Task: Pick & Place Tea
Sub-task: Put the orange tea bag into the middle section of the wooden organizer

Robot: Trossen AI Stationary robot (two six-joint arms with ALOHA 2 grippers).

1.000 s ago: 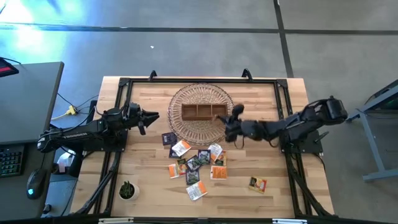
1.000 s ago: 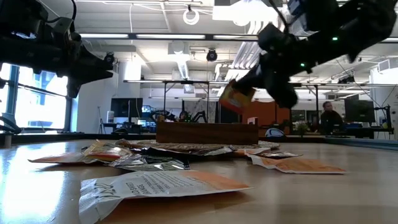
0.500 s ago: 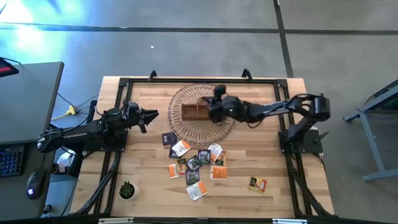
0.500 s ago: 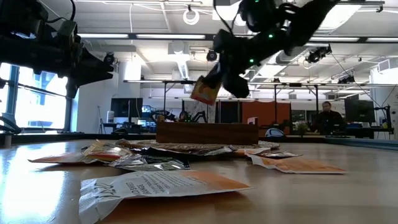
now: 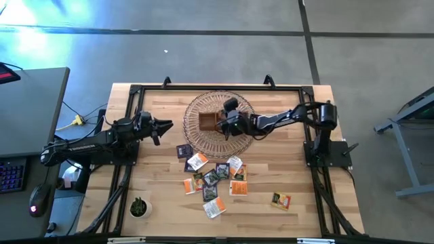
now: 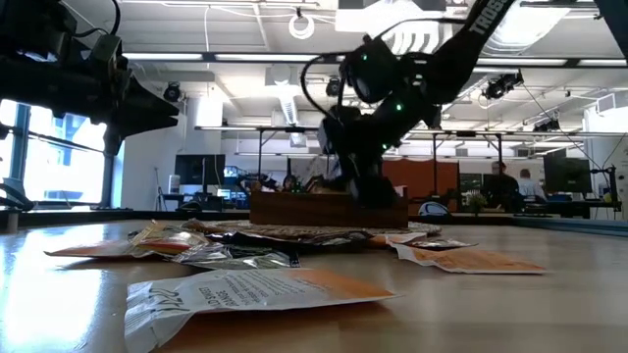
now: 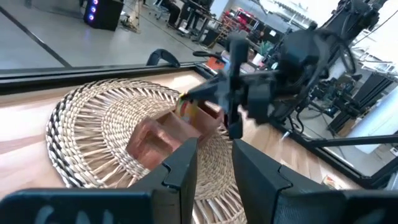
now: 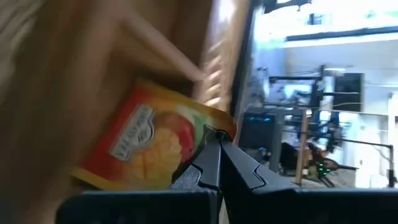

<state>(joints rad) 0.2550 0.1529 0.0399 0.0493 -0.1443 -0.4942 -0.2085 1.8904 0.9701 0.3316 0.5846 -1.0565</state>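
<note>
An orange tea sachet (image 8: 146, 146) is in my right gripper (image 8: 214, 148), which is shut on it and reaches over the brown wooden box (image 5: 207, 122) in the round wicker basket (image 5: 196, 139). The left wrist view shows the sachet (image 7: 186, 111) at about the box's middle. More tea sachets (image 5: 213, 177) lie flat in a heap on the table nearer the front, with one orange sachet (image 5: 280, 200) apart to the right. My left gripper (image 5: 169, 127) waits open at the basket's left, holding nothing. My right gripper pinches the orange sachet by one edge near a corner (image 8: 202, 134) between its two fingertips. The fingers slant down from the table's right. The sachet sticks out tilted beyond the fingertips, low among the box's wooden walls; I cannot tell whether it touches the box.
A small potted plant (image 5: 139, 207) stands at the front left. A dark purple sachet (image 5: 183, 150) lies at the basket's near left rim. A black frame rail (image 5: 217, 87) runs along the table's far edge.
My right gripper has swung from the basket's right rim toward the table's left, over the basket, and sunk to the wooden box, rolling as it went. The orange sachet went with it, from hanging high above the table down to the box.
</note>
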